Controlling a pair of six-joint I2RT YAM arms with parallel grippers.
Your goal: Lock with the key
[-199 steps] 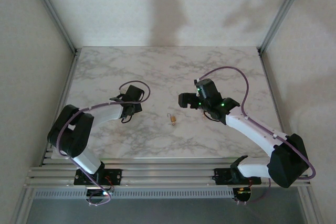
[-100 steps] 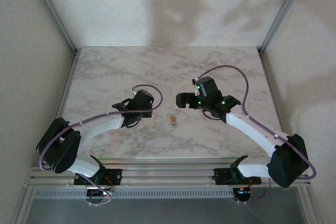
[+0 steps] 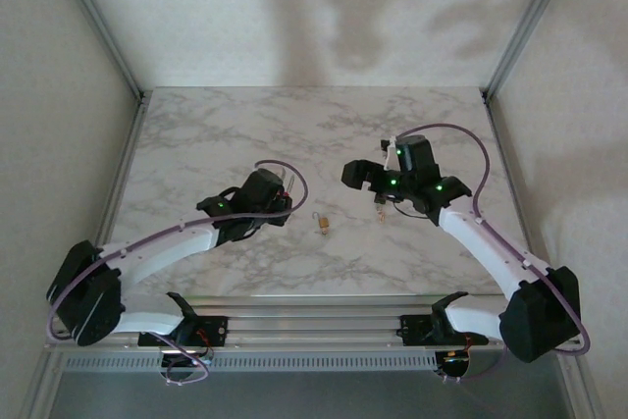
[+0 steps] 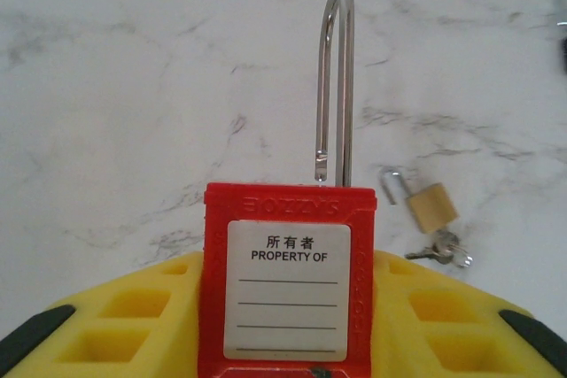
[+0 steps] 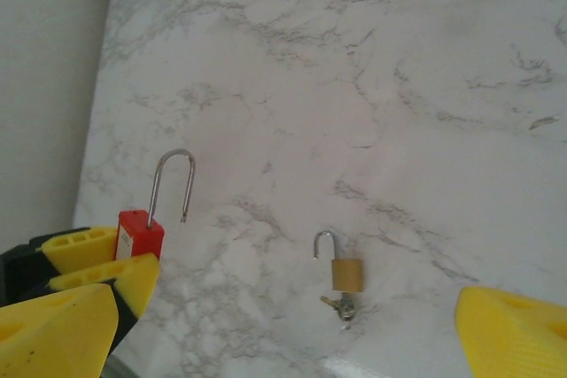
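Marble table (image 3: 196, 134), seen from above. At centre lies a small brass padlock (image 3: 321, 222), shackle raised; the keys (image 4: 443, 250) touching it are too blurred to count. Just left of it, the left gripper (image 3: 278, 195) pinches a red padlock (image 4: 288, 281), its shackle open and its lower body hidden by the gripper's fingers. The right gripper (image 3: 365, 177) is spread wide, its fingers (image 5: 53, 334) cropped at the lower corners.
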